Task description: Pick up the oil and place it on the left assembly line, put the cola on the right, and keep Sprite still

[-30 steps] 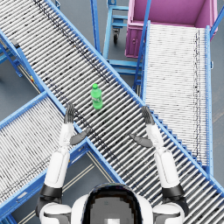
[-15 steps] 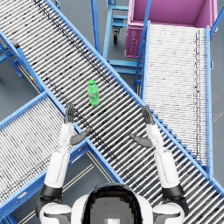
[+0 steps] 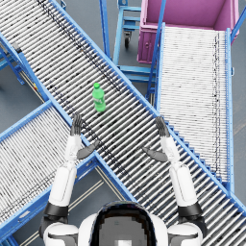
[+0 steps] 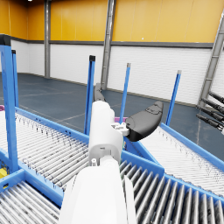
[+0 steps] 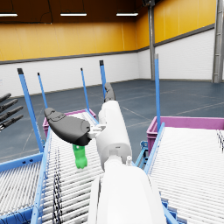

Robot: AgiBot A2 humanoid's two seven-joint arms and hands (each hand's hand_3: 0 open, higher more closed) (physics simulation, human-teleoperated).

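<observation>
A green Sprite bottle (image 3: 98,97) stands upright on the middle roller conveyor (image 3: 125,120), ahead of my left hand (image 3: 78,139) and a little to its right. That hand hovers open over the conveyor's near left edge, holding nothing. My right hand (image 3: 159,142) is open and empty above the same conveyor, further right of the bottle. In the right wrist view the bottle (image 5: 79,156) shows beyond my right hand (image 5: 94,118). The left wrist view has my left hand (image 4: 131,120) with fingers spread. No oil or cola is in view.
A lower roller line (image 3: 29,153) runs at my left and another roller line (image 3: 192,96) at my right, leading to a magenta bin (image 3: 192,14). Blue rails and posts (image 3: 104,29) border the conveyors. A blue trolley frame (image 3: 129,29) stands on the floor beyond.
The green bottle has travelled up and to the left along the middle conveyor, away from my hands. Both arms have stayed where they were.
</observation>
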